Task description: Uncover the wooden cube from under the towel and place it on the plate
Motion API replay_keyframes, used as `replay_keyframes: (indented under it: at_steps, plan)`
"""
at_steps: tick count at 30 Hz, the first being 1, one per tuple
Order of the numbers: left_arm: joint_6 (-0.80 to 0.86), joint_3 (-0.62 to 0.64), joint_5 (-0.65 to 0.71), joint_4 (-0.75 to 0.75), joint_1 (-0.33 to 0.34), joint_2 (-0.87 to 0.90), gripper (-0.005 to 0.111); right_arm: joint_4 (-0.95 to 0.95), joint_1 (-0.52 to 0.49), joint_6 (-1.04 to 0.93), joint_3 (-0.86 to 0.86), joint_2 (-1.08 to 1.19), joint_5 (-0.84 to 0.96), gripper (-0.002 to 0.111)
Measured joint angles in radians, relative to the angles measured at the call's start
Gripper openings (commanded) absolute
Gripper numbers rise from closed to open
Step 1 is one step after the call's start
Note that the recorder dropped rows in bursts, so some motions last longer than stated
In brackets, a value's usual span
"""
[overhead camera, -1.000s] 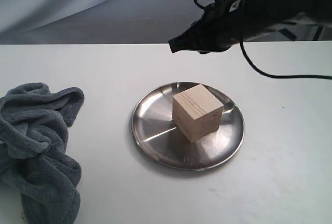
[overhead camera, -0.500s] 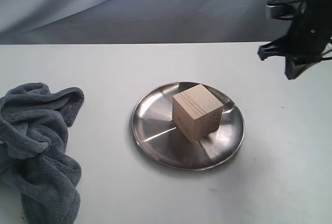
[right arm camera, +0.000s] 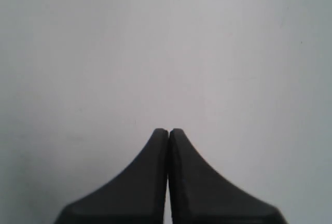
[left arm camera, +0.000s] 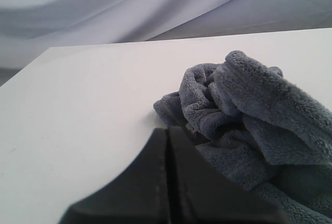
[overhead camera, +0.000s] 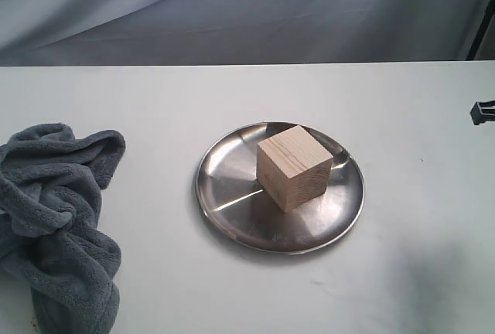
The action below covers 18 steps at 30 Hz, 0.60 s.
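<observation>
The white worktop fills most of the exterior view, with a pale draped backdrop across the top of the frame. At the lower left the dark grey towel lies crumpled in a heap, well apart from everything else and covering nothing that can be seen. Just right of centre sits the round stainless-steel plate, flat on the worktop. The wooden cube stands on it, a little toward the plate's upper right, resting on one face with a corner turned toward the camera.

The left gripper shows in its wrist view with its black fingers pressed together and nothing between them, the tips just beside the towel's folds. The right gripper has its fingers likewise shut and empty, over bare worktop. In the exterior view only a small dark piece shows at the right edge, too little to tell what part it is.

By the look of it both steps are done: the cube is uncovered and set on the plate. The next move calls for nothing more than keeping both arms clear of the plate so the cube is not knocked.
</observation>
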Motion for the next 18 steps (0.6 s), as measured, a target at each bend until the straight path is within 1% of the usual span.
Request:
replay_keyframes:
  at_steps: [9, 18]
  plan:
    - [0.0, 0.0, 0.0, 0.0, 0.0, 0.0, 0.0, 0.0, 0.0, 0.0, 0.11, -0.21, -0.044, 0.0]
    - [0.0, 0.0, 0.0, 0.0, 0.0, 0.0, 0.0, 0.0, 0.0, 0.0, 0.222, -0.526, -0.11, 0.0]
